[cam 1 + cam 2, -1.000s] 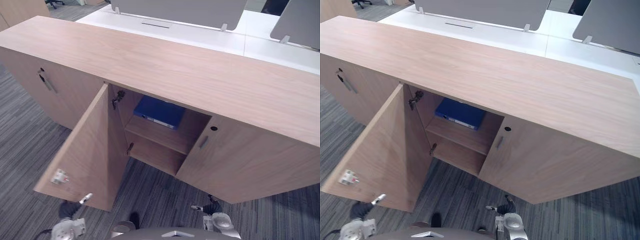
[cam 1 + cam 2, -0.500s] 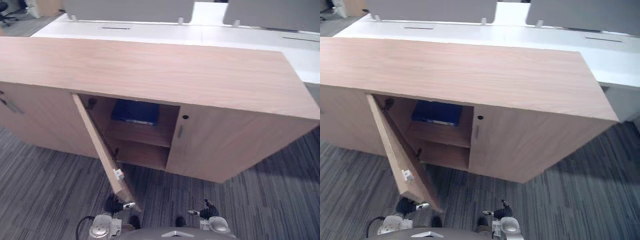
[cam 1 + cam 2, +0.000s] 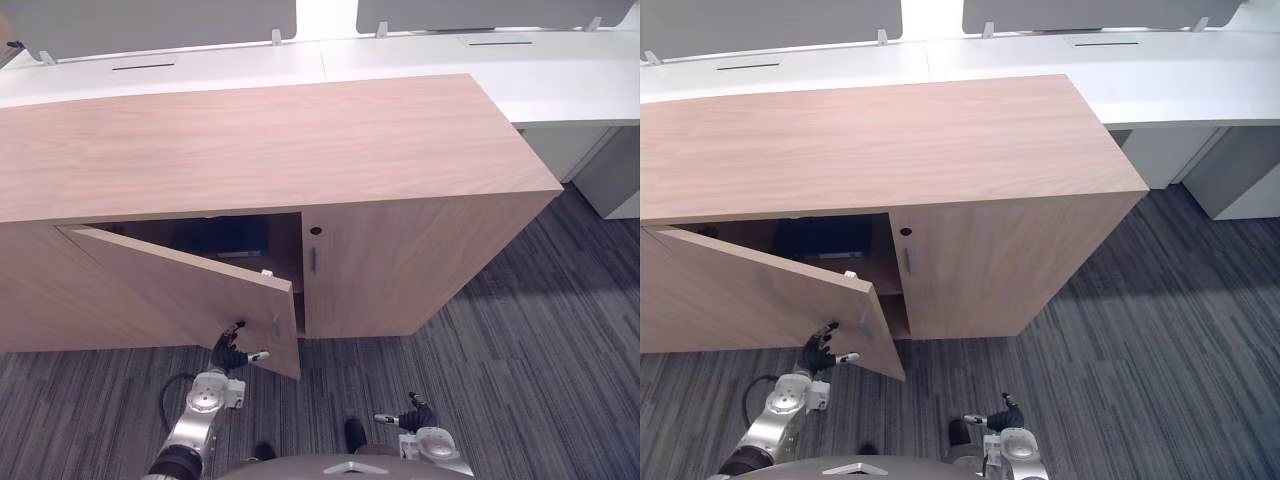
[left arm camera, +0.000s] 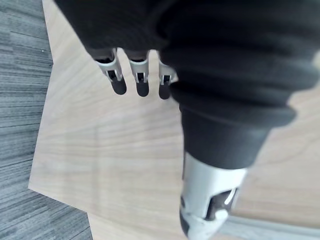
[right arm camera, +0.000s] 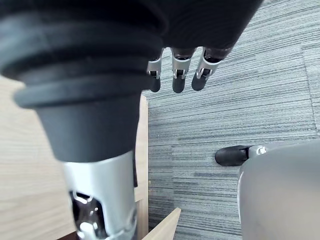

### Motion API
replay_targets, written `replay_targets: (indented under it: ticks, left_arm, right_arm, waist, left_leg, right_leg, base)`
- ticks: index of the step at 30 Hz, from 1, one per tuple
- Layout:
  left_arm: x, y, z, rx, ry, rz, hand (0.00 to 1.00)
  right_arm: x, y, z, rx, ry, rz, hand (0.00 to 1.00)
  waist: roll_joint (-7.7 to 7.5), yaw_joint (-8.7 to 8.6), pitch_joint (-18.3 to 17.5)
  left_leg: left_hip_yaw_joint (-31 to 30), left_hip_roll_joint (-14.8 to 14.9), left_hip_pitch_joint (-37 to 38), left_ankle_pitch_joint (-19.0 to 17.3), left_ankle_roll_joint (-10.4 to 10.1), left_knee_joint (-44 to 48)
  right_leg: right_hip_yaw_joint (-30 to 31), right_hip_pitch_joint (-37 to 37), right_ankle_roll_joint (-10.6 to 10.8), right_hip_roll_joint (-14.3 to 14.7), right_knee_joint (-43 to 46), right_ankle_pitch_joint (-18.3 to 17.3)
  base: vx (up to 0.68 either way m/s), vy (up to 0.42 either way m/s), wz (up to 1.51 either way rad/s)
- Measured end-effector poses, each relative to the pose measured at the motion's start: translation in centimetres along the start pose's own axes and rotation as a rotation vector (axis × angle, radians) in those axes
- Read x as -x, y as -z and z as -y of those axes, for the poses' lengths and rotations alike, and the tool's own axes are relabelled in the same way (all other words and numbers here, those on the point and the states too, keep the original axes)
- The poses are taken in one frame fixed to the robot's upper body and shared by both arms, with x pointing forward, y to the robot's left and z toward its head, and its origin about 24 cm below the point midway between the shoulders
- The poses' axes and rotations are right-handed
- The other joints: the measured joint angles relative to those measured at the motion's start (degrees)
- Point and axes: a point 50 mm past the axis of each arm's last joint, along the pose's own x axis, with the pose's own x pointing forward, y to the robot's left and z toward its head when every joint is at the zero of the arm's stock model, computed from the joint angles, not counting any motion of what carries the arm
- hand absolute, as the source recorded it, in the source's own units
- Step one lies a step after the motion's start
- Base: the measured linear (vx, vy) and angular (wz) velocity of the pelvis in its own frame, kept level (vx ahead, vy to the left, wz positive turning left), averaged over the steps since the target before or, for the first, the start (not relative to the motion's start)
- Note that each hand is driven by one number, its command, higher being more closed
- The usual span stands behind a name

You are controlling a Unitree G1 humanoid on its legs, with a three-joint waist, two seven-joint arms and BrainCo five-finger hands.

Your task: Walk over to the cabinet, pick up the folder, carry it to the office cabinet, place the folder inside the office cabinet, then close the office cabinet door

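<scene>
Left hand (image 3: 230,352) fingers straight, at outer face of door (image 3: 180,290) near free edge (hinge toward robot's left); gap to close lies ahead. Folder (image 3: 238,236) inside office cabinet (image 3: 250,140), on shelf. Right hand (image 3: 412,413) low, fingers relaxed.

Blue folder (image 3: 237,237) lies inside wooden office cabinet (image 3: 300,140), centre-left of frame; door (image 3: 180,290) partly open.

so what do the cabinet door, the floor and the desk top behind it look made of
Cabinet door: looks like light wood-grain laminate or veneer board, matte; even grain, flat square edges. Floor: grey carpet, probably tiles, its fine stripes turning direction in patches. Desk top behind: smooth white, likely laminate, not certain.
</scene>
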Motion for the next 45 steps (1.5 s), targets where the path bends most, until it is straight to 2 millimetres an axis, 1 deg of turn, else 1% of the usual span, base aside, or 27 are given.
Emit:
replay_targets:
  ticks: [3,5,8,11,12,14,17,18,19,21,22,24,26,29,35,37,40,45]
  left_arm:
    - [0.0,0.2,-0.1,0.006,-0.015,-0.011,0.0]
    - [0.2,1.2,-0.3,0.005,-0.021,-0.05,0.0]
    - [1.0,3.4,-0.7,0.011,-0.04,-0.136,0.0]
    - [2.4,6.7,-1.3,0.025,-0.06,-0.266,0.0]
    - [2.7,7.2,-1.4,0.028,-0.06,-0.289,0.0]
    - [3.8,9.4,-1.7,0.036,-0.076,-0.384,0.0]
    - [5.3,11.3,-2.4,0.048,-0.111,-0.467,0.0]
    - [5.5,11.5,-2.5,0.054,-0.118,-0.478,0.0]
    - [5.9,12.0,-2.7,0.067,-0.132,-0.503,0.0]
    - [6.5,12.7,-2.8,0.101,-0.155,-0.534,0.0]
    - [6.9,13.1,-3.0,0.116,-0.171,-0.547,0.0]
    - [7.6,13.8,-3.1,0.129,-0.186,-0.578,0.0]
    - [8.1,14.4,-3.2,0.141,-0.193,-0.61,0.0]
    - [8.5,14.7,-3.2,0.148,-0.198,-0.623,0.0]
    - [8.7,14.9,-3.1,0.161,-0.204,-0.636,0.0]
    - [8.7,15.0,-3.1,0.161,-0.203,-0.641,0.0]
    - [8.9,15.2,-2.9,0.163,-0.2,-0.656,0.0]
    - [8.9,15.2,-3.0,0.159,-0.199,-0.656,0.0]
  right_arm:
    - [0.0,0.1,0.3,0.0,0.009,-0.007,0.0]
    - [0.0,0.2,0.6,-0.011,0.018,-0.013,0.0]
    - [-0.1,0.4,0.6,-0.013,0.019,-0.023,0.0]
    - [-0.1,0.8,0.5,-0.012,0.017,-0.046,0.0]
    - [-0.1,0.8,0.5,-0.012,0.017,-0.049,0.0]
    - [-0.2,1.1,0.5,-0.016,0.015,-0.064,0.0]
    - [-0.1,1.3,0.6,-0.026,0.02,-0.078,0.0]
    - [-0.1,1.4,0.6,-0.029,0.021,-0.081,0.0]
    - [-0.1,1.6,0.7,-0.043,0.027,-0.09,0.0]
    - [-0.1,2.0,0.8,-0.052,0.032,-0.111,0.0]
    - [-0.1,1.9,0.8,-0.053,0.032,-0.109,0.0]
    - [-0.1,1.8,0.7,-0.054,0.03,-0.107,0.0]
    - [-0.1,1.8,0.7,-0.055,0.03,-0.107,0.0]
    - [-0.1,1.9,0.8,-0.061,0.033,-0.114,0.0]
    - [-0.1,2.1,0.8,-0.06,0.032,-0.128,0.0]
    - [-0.1,2.1,0.8,-0.063,0.034,-0.13,0.0]
    - [-0.1,2.3,0.8,-0.07,0.035,-0.141,0.0]
    - [-0.1,2.6,0.8,-0.069,0.034,-0.156,0.0]
  waist:
    - [0.0,-0.17,-0.1]
    - [0.0,-0.21,-0.1]
    - [-0.23,-0.06,-0.4]
    - [-0.74,0.2,-0.8]
    - [-0.82,0.29,-0.9]
    - [-1.09,0.53,-1.1]
    - [-1.45,0.87,-1.3]
    - [-1.56,1.05,-1.3]
    - [-1.63,1.74,-1.4]
    - [-1.65,2.06,-1.4]
    - [-1.69,2.29,-1.5]
    - [-1.89,2.47,-1.6]
    - [-1.99,2.6,-1.7]
    - [-1.96,2.92,-1.7]
    - [-1.91,3.43,-2.1]
    - [-1.77,3.2,-2.2]
    - [-1.73,3.83,-2.5]
    - [-2.0,3.86,-2.7]
  left_leg:
    - [0.1,0.1,0.1,0.0,-0.1,0.0]
    - [0.2,0.1,0.2,-0.1,-0.1,0.0]
    - [0.9,0.3,0.4,-0.1,-0.2,0.0]
    - [1.3,0.3,0.4,-0.2,-0.3,0.0]
    - [1.2,0.3,0.4,-0.2,-0.3,0.0]
    - [0.8,0.1,0.4,-0.2,-0.3,0.0]
    - [-0.3,-0.3,0.3,-0.2,-0.3,0.0]
    - [-0.3,-0.3,0.3,-0.2,-0.3,0.0]
    - [-0.5,-0.6,0.3,-0.2,-0.3,0.0]
    - [-0.8,-0.9,0.3,-0.3,-0.4,0.0]
    - [-0.9,-1.1,0.3,-0.5,-0.7,0.0]
    - [-0.9,-1.3,0.3,-0.5,-0.8,0.0]
    - [-0.9,-1.5,0.3,-0.6,-0.8,0.0]
    - [-1.1,-1.9,0.4,-0.7,-0.8,0.0]
    - [-2.2,-2.4,0.3,-0.7,-0.8,0.0]
    - [-3.4,-2.7,0.2,-0.7,-0.7,0.0]
    - [-3.8,-3.0,0.2,-0.7,-0.4,0.0]
    - [-5.5,-3.4,0.1,-0.2,0.3,0.0]
  right_leg:
    - [0.0,0.0,0.0,0.1,0.0,0.0]
    - [0.2,0.1,0.0,0.1,0.0,0.0]
    - [1.3,0.0,-0.1,0.4,-0.2,0.2]
    - [1.4,-0.1,-0.2,0.6,-0.4,0.4]
    - [1.4,-0.1,-0.2,0.6,-0.4,0.4]
    - [1.6,0.0,-0.1,0.5,-0.4,0.4]
    - [1.3,0.1,0.0,0.1,-0.4,0.3]
    - [1.3,0.1,0.1,0.1,-0.5,0.2]
    - [1.3,0.1,0.2,-0.2,-0.7,0.1]
    - [1.2,0.2,0.4,-0.5,-0.7,0.1]
    - [1.2,0.2,0.5,-0.7,-0.7,0.1]
    - [1.1,0.2,0.7,-0.9,-0.7,0.2]
    - [1.2,0.1,0.8,-1.1,-0.7,0.3]
    - [1.2,0.1,0.8,-1.5,-0.7,0.3]
    - [0.6,0.2,0.9,-2.0,-0.7,0.2]
    - [-0.4,0.5,1.0,-2.4,-0.7,0.1]
    - [-0.6,0.7,1.3,-2.6,-0.7,-0.1]
    - [-2.2,1.5,1.5,-3.0,-0.7,-0.3]
  base:
    - [-0.04,-0.036,-0.02]
    - [-0.03,-0.026,-0.04]
    - [-0.03,-0.024,-0.12]
    - [-0.04,-0.033,-0.07]
    - [-0.04,-0.028,0.02]
    - [-0.04,-0.021,0.05]
    - [-0.04,-0.012,0.09]
    - [-0.04,-0.011,0.05]
    - [-0.04,-0.01,0.02]
    - [-0.05,-0.006,0.04]
    - [-0.04,-0.002,0.03]
    - [-0.05,-0.008,-0.01]
    - [-0.06,-0.018,-0.02]
    - [-0.05,-0.016,-0.01]
    - [-0.03,-0.021,0.04]
    - [-0.02,-0.024,0.17]
    - [-0.01,-0.02,0.1]
    - [-0.01,-0.025,0.16]
